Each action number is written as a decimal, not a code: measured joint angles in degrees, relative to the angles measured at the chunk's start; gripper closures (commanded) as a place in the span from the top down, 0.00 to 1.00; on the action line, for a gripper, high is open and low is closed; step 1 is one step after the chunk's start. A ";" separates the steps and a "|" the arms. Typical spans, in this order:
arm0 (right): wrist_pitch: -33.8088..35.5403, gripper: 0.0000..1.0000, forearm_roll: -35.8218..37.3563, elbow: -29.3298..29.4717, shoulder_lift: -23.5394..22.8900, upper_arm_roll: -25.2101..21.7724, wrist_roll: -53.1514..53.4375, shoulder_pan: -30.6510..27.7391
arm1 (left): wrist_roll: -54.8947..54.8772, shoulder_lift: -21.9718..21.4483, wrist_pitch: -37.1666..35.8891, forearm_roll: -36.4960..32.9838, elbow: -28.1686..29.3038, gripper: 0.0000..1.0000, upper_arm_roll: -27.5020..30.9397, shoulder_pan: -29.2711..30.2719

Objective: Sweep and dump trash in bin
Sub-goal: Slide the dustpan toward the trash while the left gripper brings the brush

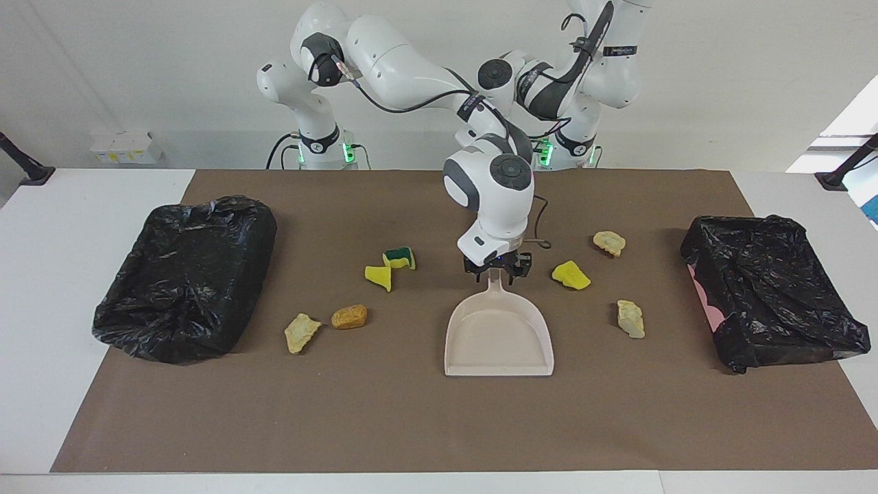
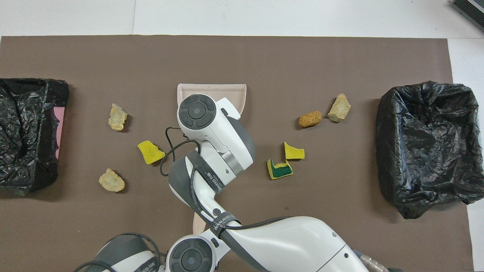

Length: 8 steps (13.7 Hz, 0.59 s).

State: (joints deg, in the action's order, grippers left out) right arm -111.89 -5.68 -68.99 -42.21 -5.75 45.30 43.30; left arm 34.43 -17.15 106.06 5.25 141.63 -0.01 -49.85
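Trash (image 1: 571, 275): seven scraps, all lying loose on the brown mat (image 1: 411, 425), listed below from the claw outward.

Right gripper (image 1: 495, 269): lowered onto the neck of the beige dustpan (image 1: 499, 343), where handle meets pan. Whether it is clamped there cannot be told.

Left gripper (image 2: 189, 260): clenched, positioned over the end of the dustpan handle nearest the robots. Whether the handle is gripped is hidden.

Dustpan: flat on the mat at the middle of the table, with nothing in the pan.

Toward the left arm's end:
- yellow piece, just beside the right gripper
- tan chunk (image 1: 609, 242), nearer the robots
- pale chunk (image 1: 630, 318), farther from the robots

Toward the right arm's end:
- green-topped sponge (image 1: 400, 258) and yellow wedge (image 1: 378, 277), close together
- orange-brown lump (image 1: 349, 316) and tan scrap (image 1: 302, 332), farther from the robots

Black-bagged bins (image 1: 188, 274), (image 1: 772, 298): one at each end of the mat.
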 measured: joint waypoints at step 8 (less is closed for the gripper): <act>8.60 0.00 -0.10 0.76 5.55 -0.10 -5.03 -0.81 | -2.14 -7.28 -13.41 -10.22 0.54 0.00 0.51 18.15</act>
State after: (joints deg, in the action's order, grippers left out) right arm -103.29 -5.79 -68.23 -36.66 -5.85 40.27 42.50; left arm 32.29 -24.43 92.65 -4.97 142.17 0.51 -31.71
